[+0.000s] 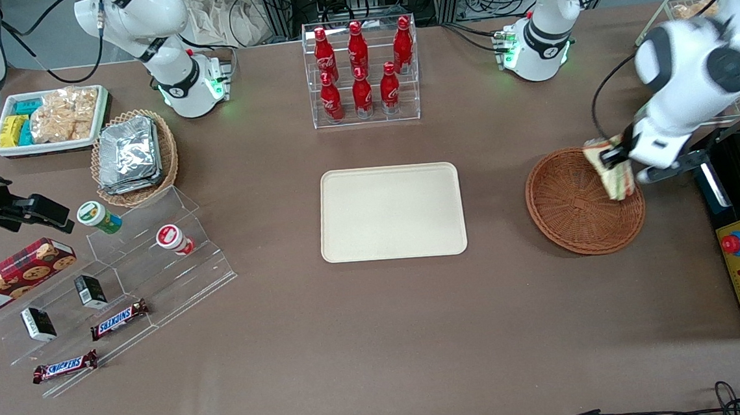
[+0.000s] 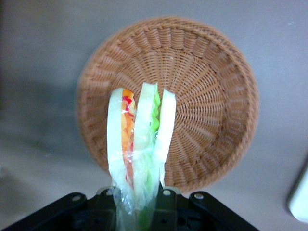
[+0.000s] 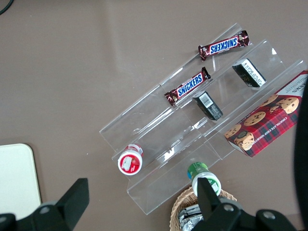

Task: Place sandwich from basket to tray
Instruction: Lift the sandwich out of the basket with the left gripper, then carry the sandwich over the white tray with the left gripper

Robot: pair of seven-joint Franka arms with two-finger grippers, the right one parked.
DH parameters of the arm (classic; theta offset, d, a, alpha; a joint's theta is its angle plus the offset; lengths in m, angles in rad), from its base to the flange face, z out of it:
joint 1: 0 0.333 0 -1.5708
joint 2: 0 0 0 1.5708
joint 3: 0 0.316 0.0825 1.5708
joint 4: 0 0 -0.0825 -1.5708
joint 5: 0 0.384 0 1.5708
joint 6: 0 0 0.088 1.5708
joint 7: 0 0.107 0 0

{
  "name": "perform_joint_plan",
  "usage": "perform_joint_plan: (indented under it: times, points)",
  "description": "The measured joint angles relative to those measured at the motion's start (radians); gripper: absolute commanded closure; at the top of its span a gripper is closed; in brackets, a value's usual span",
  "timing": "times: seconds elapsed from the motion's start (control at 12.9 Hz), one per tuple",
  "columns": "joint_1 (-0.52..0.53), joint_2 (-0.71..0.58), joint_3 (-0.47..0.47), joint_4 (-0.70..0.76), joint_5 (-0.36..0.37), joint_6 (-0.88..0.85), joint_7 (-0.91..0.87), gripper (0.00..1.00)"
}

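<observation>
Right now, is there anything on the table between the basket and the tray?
No, only bare brown table, the front view shows. The gripper holds the sandwich above the basket, apart from the tray.

gripper (image 1: pixel 615 155) fingers hidden by sandwich (image 1: pixel 614 174)

Pale sandwich (image 2: pixel 139 139) layered green and red-orange, reddish-brown woven basket (image 1: pixel 566 213), cream-beige tray (image 1: pixel 391 212)

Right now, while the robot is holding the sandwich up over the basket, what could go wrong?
The gripper seems to pinch only the sandwich wrapper's end, so it could slip out and fall back into the basket. The slices fan apart, so the filling might shift or spill. The tray lies some way off toward the parked arm's end, so a loose hold could drop the sandwich on the table.
</observation>
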Motion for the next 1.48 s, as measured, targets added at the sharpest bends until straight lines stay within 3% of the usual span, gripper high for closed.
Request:
perform_joint_plan:
  times: [0.23, 0.54, 0.78, 1.01, 1.24, 1.48]
  points:
    - [-0.003, 0.013, 0.006, 0.341, 0.0, -0.361, 0.04, 1.0]
    - [-0.013, 0.121, -0.084, 0.611, -0.003, -0.512, 0.041, 1.0]
    - [-0.018, 0.213, -0.26, 0.746, -0.003, -0.569, -0.079, 1.0]
    - [-0.024, 0.345, -0.496, 0.846, 0.019, -0.571, -0.357, 1.0]
    - [-0.026, 0.526, -0.747, 0.956, 0.179, -0.571, -0.611, 1.0]
    - [-0.03, 0.639, -0.843, 0.95, 0.262, -0.539, -0.716, 1.0]
